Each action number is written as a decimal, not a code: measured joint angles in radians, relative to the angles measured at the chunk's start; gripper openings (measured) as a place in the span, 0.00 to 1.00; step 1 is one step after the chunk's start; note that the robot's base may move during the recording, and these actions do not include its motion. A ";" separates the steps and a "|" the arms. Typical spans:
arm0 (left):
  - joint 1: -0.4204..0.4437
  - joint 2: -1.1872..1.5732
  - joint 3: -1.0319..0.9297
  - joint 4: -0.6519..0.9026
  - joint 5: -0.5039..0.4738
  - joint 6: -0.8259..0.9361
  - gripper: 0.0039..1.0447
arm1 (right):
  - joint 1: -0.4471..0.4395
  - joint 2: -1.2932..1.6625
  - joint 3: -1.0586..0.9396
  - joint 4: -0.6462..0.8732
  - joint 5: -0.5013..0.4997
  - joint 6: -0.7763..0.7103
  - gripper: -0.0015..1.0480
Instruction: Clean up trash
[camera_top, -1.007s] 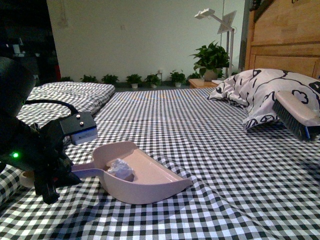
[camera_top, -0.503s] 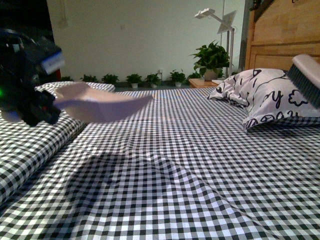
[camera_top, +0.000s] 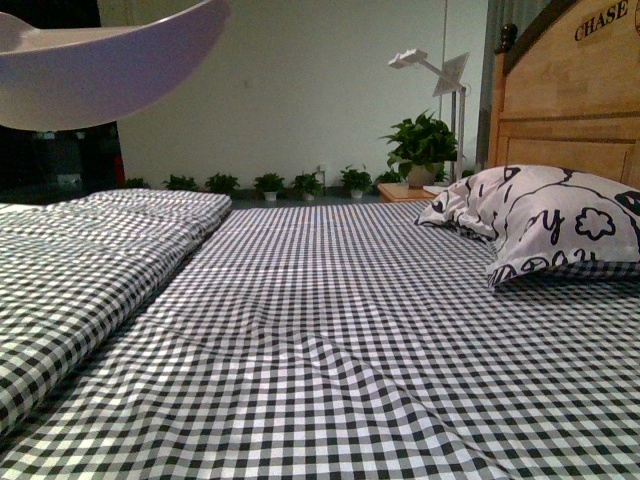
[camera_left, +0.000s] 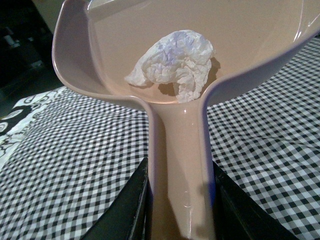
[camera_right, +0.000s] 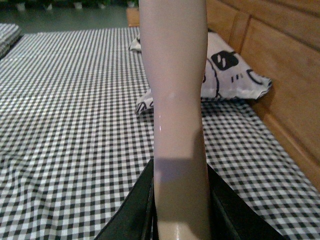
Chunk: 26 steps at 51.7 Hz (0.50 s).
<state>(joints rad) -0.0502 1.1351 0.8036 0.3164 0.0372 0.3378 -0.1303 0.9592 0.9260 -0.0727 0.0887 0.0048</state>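
Note:
In the left wrist view my left gripper (camera_left: 181, 210) is shut on the handle of the pink dustpan (camera_left: 240, 35). The trash (camera_left: 175, 62), a crumpled white paper wad, lies in the pan just above the handle. In the front view only the dustpan's underside (camera_top: 100, 70) shows, high at the top left, well above the bed; the trash and both grippers are hidden there. In the right wrist view my right gripper (camera_right: 180, 210) is shut on the pale handle of the brush (camera_right: 175, 100), held above the bed; its bristles are out of view.
A black-and-white checked bedspread (camera_top: 330, 340) covers the bed. A black-and-white patterned pillow (camera_top: 545, 225) lies at the right against the wooden headboard (camera_top: 560, 100). A folded quilt (camera_top: 90, 250) is raised at the left. A white lamp (camera_top: 435, 70) and potted plants (camera_top: 420, 125) stand behind.
The dustpan has risen from the bedspread to the top left of the front view, carrying the trash. The brush has risen out of the front view at the right.

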 joint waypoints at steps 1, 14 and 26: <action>0.003 -0.024 -0.018 0.002 -0.008 -0.010 0.27 | -0.005 -0.018 -0.001 -0.005 -0.001 0.000 0.20; 0.024 -0.283 -0.177 -0.096 -0.023 -0.108 0.27 | -0.066 -0.200 -0.011 -0.081 -0.039 0.020 0.20; 0.004 -0.565 -0.314 -0.256 -0.022 -0.146 0.27 | -0.155 -0.382 -0.040 -0.207 -0.148 0.057 0.20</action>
<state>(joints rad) -0.0463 0.5705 0.4900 0.0601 0.0154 0.1921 -0.2855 0.5770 0.8860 -0.2794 -0.0593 0.0616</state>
